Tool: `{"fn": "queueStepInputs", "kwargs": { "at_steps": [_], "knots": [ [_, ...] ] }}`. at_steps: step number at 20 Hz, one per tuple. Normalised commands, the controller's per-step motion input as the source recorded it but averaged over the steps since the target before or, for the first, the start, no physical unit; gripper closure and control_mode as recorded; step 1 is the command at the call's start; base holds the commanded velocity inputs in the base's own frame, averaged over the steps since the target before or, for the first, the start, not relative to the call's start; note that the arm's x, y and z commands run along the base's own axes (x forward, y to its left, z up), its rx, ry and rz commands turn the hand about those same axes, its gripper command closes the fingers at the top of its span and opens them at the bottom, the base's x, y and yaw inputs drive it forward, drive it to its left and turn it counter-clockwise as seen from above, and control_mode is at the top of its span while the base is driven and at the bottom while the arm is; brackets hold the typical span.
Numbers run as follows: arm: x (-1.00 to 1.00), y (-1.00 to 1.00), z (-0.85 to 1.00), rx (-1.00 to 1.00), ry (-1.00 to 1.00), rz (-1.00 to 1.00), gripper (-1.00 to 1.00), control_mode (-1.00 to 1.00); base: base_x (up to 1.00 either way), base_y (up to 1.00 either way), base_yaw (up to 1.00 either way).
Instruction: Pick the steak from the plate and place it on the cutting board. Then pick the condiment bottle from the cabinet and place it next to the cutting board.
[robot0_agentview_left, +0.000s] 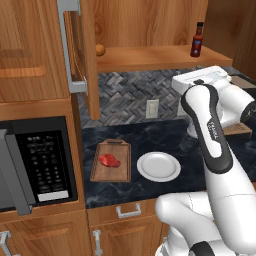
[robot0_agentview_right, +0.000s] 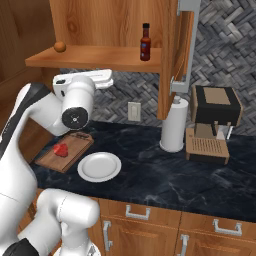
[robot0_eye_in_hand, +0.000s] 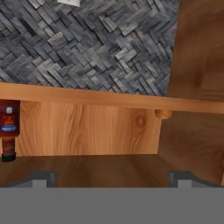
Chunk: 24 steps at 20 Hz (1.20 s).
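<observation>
So the steak (robot0_agentview_left: 109, 160), a little red slab, is lying flat on the brown cutting board (robot0_agentview_left: 121, 172), dark handle end toward the wall. The white plate (robot0_agentview_left: 159, 167) sits bare just beside it. The condiment bottle (robot0_agentview_left: 197, 40) stands upright on the open cabinet (robot0_agentview_left: 150, 56) shelf, black cap up.

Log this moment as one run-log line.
steak: on cutting board | plate: bare | condiment bottle: upright on cabinet shelf | gripper: open, facing shelf
</observation>
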Motion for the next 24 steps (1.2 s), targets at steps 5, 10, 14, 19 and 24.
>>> {"fn": "queueStepInputs", "kwargs": {
  "at_steps": [5, 10, 14, 19, 24],
  "knots": [
    [-0.01, -0.04, 0.24, 0.02, 0.00, -0.05, -1.00, -1.00, 0.00, 0.00, 0.00],
    [0.00, -0.09, 0.22, 0.02, 0.00, -0.07, -1.00, -1.00, 0.00, 0.00, 0.00],
    [0.00, -0.13, 0.21, 0.02, 0.00, -0.07, -1.00, -1.00, 0.00, 0.00, 0.00],
    [0.00, -0.18, 0.22, 0.02, 0.00, -0.06, -1.00, -1.00, 0.00, 0.00, 0.00],
    [0.00, -0.19, 0.23, 0.04, 0.00, -0.04, -1.00, -1.00, 0.00, 0.00, 0.00]
  ]
}}
